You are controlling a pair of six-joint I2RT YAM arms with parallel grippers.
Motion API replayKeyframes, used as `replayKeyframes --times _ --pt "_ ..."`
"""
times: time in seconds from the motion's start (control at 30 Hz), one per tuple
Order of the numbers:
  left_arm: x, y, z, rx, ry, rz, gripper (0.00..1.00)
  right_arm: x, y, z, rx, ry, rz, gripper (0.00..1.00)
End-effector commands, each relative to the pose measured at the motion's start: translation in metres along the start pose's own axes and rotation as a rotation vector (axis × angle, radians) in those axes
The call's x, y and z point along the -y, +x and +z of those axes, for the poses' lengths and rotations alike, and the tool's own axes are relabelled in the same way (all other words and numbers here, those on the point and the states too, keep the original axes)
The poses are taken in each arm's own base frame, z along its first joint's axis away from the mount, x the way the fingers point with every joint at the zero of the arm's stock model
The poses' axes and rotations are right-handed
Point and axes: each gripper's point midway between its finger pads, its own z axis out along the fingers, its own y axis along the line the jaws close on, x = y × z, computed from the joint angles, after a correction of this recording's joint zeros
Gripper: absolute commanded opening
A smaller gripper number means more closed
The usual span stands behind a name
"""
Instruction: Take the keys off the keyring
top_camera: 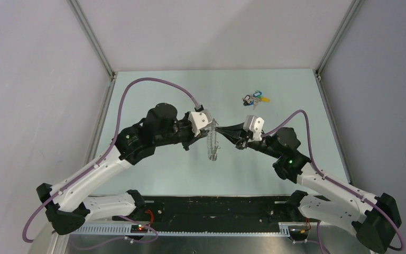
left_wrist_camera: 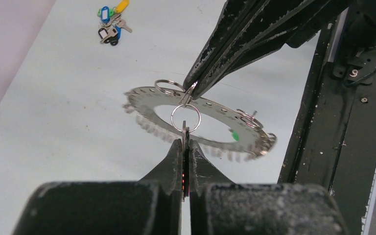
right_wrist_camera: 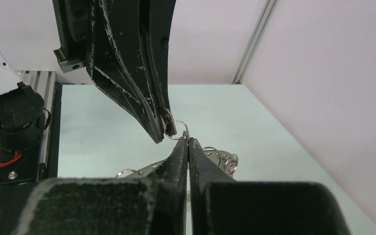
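The keyring (top_camera: 212, 147) is a large silvery ring with small wire loops on its rim. It hangs in the air between both grippers. In the left wrist view it (left_wrist_camera: 144, 103) lies nearly flat, and a bit of a green key head (left_wrist_camera: 234, 135) shows on its right side. My left gripper (left_wrist_camera: 186, 142) is shut on a thin dark key held edge-on. That key hangs from a small split ring (left_wrist_camera: 186, 117). My right gripper (right_wrist_camera: 187, 139) is shut on this small ring (right_wrist_camera: 176, 128). The two sets of fingertips nearly touch (top_camera: 215, 127).
A small bunch of keys with blue and yellow heads (top_camera: 255, 99) lies on the pale green table (top_camera: 153, 169) behind the right gripper. It also shows in the left wrist view (left_wrist_camera: 110, 24). The black base rail (top_camera: 217, 209) runs along the near edge.
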Motion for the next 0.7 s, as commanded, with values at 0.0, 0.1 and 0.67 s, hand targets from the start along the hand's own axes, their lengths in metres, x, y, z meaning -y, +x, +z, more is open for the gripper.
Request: replayKeyframes --times 0.0,0.1,0.67 --pt "-0.007 -0.010 -0.009 0.042 -0.050 0.023 0.00 0.005 -0.002 0.001 -0.006 0.030 0.023 0.00" --pt "-0.010 -0.009 -0.009 0.042 -0.068 0.027 0.00 -0.003 0.011 0.001 -0.052 -0.004 0.061 0.00" --pt "-0.012 -0.003 -0.005 0.027 -0.077 0.043 0.00 -0.030 0.033 0.028 -0.230 -0.120 0.179 0.38"
